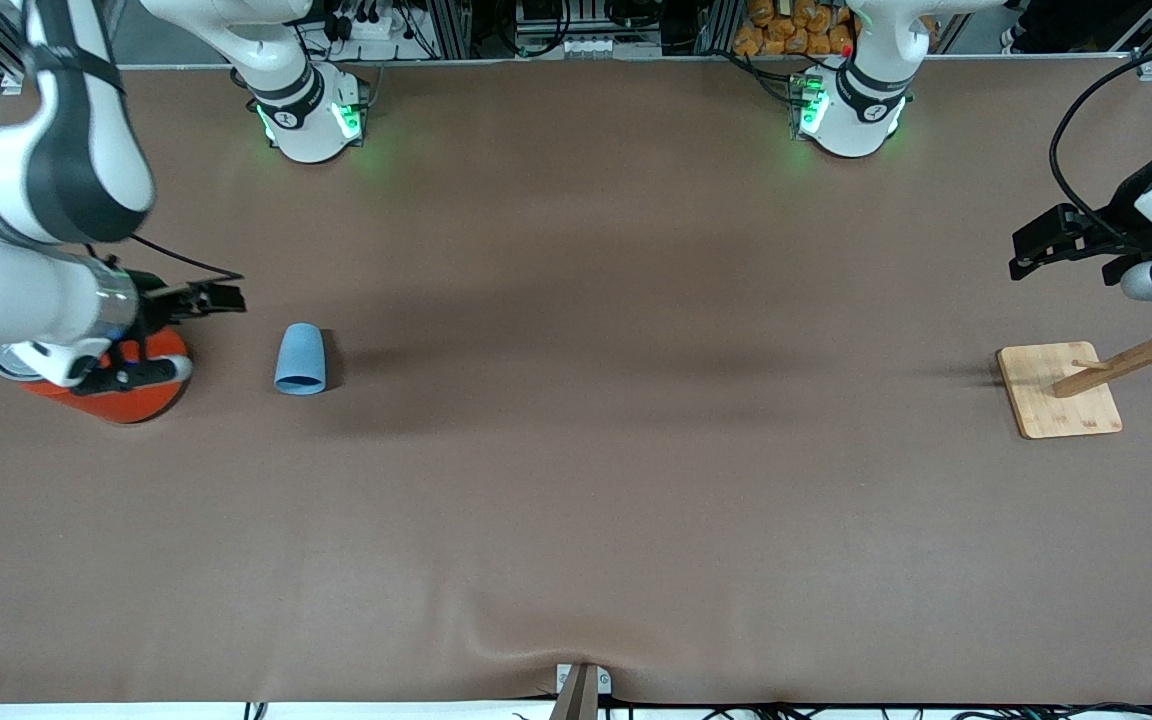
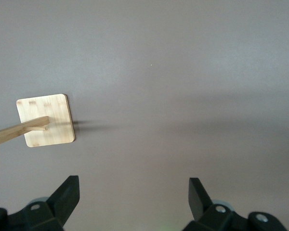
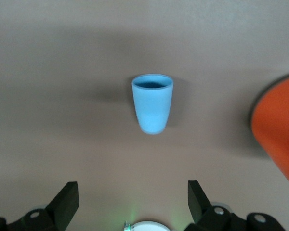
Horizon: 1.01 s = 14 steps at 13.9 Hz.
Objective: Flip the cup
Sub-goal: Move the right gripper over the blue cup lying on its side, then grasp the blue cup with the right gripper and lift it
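The cup (image 1: 299,358) is small and light blue. It lies on its side on the brown table, its wider open end toward the front camera. In the right wrist view the cup (image 3: 152,103) shows its darker blue inside. My right gripper (image 1: 221,297) is open and empty, over the table between the orange-red can (image 1: 131,395) and the cup, apart from the cup. Its fingers (image 3: 67,202) stand wide apart around its midpoint (image 3: 133,199). My left gripper (image 1: 1031,250) waits open and empty (image 2: 133,197) above the left arm's end of the table.
The orange-red can stands partly under the right wrist, and its edge shows in the right wrist view (image 3: 279,130). A wooden peg stand on a square base (image 1: 1058,390) is at the left arm's end and also shows in the left wrist view (image 2: 45,120).
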Each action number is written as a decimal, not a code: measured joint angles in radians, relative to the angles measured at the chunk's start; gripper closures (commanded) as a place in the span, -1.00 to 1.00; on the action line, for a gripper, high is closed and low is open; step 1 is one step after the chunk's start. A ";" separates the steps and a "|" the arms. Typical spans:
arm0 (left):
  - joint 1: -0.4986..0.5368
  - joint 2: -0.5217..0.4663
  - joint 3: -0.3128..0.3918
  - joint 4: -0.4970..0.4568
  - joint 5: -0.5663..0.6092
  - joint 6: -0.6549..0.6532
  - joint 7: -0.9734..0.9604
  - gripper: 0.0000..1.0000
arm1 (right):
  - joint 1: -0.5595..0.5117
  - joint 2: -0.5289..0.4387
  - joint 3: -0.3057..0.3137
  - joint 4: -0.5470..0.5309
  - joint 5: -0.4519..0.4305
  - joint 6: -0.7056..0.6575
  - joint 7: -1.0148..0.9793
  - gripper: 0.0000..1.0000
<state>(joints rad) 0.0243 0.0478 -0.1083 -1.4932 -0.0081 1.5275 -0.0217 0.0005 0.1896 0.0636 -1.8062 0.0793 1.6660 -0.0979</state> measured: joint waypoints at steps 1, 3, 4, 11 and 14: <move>0.000 0.000 0.000 0.000 0.000 0.000 0.000 -1.00 | 0.003 -0.010 0.004 -0.083 0.001 0.082 0.000 -1.00; 0.000 0.000 0.000 0.000 0.000 0.000 0.000 -1.00 | 0.007 -0.027 0.008 -0.232 0.001 0.231 0.000 -1.00; 0.000 0.000 0.000 0.000 0.000 0.000 0.000 -1.00 | 0.007 -0.031 0.008 -0.306 0.001 0.322 0.000 -1.00; 0.000 0.000 0.000 0.000 0.000 0.000 0.000 -1.00 | 0.021 -0.012 0.009 -0.462 0.000 0.594 -0.003 -1.00; 0.000 0.000 0.000 0.000 0.000 0.000 0.000 -1.00 | 0.022 0.031 0.008 -0.466 -0.005 0.660 -0.007 -1.00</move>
<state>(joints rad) 0.0244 0.0478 -0.1083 -1.4931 -0.0081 1.5275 -0.0217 0.0221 0.2205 0.0721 -2.2719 0.0743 2.3257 -0.1046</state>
